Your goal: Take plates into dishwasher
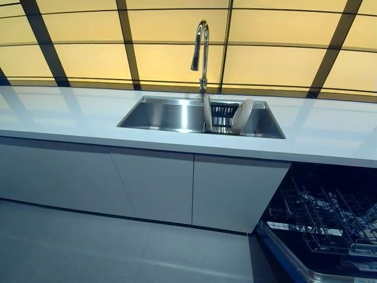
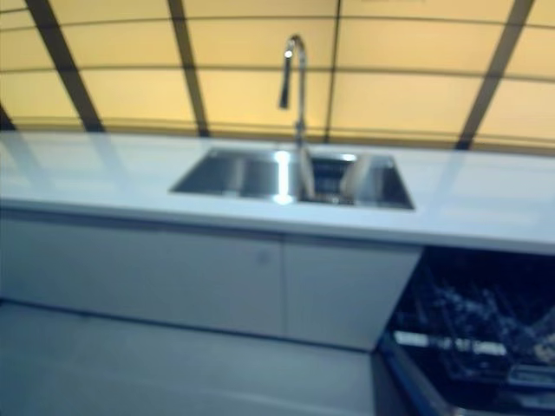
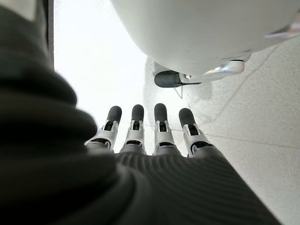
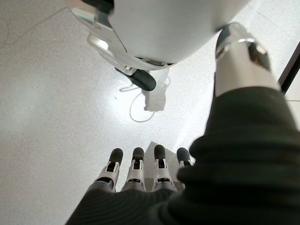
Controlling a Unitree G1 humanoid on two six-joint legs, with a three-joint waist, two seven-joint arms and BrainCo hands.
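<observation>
- We see two pale plates, one (image 1: pixel 207 112) and another (image 1: pixel 242 114), standing on edge in a dark rack (image 1: pixel 223 117) inside the steel sink (image 1: pixel 159 115), set in the white counter (image 1: pixel 70 115).
- A curved tap (image 1: pixel 202 53) rises at 12 o'clock from the sink.
- At 4 o'clock from the sink, the open dishwasher (image 1: pixel 321 221) shows its wire basket.
- Our left hand (image 3: pixel 154 133) and right hand (image 4: pixel 140 171) hang over the floor, fingers straight, holding nothing.
</observation>
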